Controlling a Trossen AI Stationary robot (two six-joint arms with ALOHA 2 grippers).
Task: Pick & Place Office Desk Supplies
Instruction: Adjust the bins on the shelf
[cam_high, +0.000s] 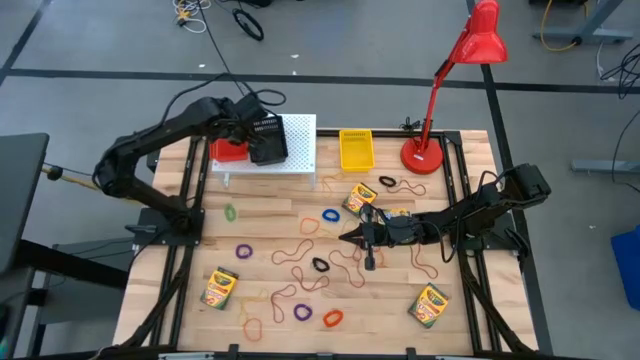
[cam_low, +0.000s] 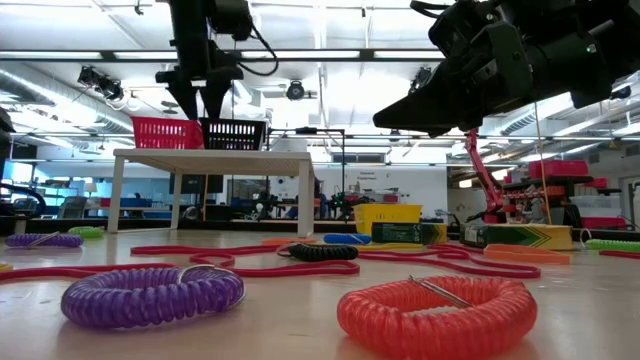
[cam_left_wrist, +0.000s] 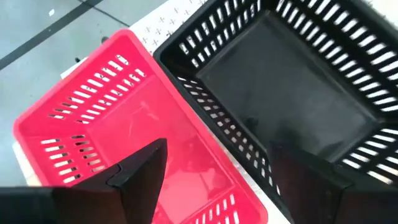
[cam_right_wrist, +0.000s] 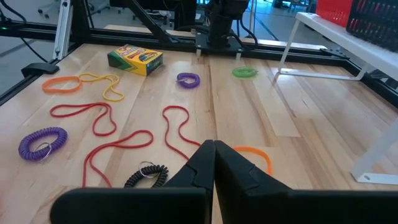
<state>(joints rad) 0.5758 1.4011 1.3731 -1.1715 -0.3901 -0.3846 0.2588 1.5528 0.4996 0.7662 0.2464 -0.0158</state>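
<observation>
- Red basket (cam_left_wrist: 124, 118) and black basket (cam_left_wrist: 292, 81) sit side by side on the white perforated stand (cam_high: 300, 150); a yellow tray (cam_high: 356, 149) and red desk lamp (cam_high: 455, 90) stand near.
- Left gripper (cam_left_wrist: 211, 180) hangs over the baskets, fingers spread wide, holding nothing.
- Right gripper (cam_right_wrist: 213, 163) is low over the table middle, fingers pressed together, empty.
- Crayon boxes (cam_high: 219, 287), rubber bands (cam_right_wrist: 99, 118) and coil loops (cam_low: 150, 295) lie scattered on the table.

Looking straight down from overhead; peering level across the tabletop; hovering close above red basket (cam_left_wrist: 134, 134), shared upper left overhead.
</observation>
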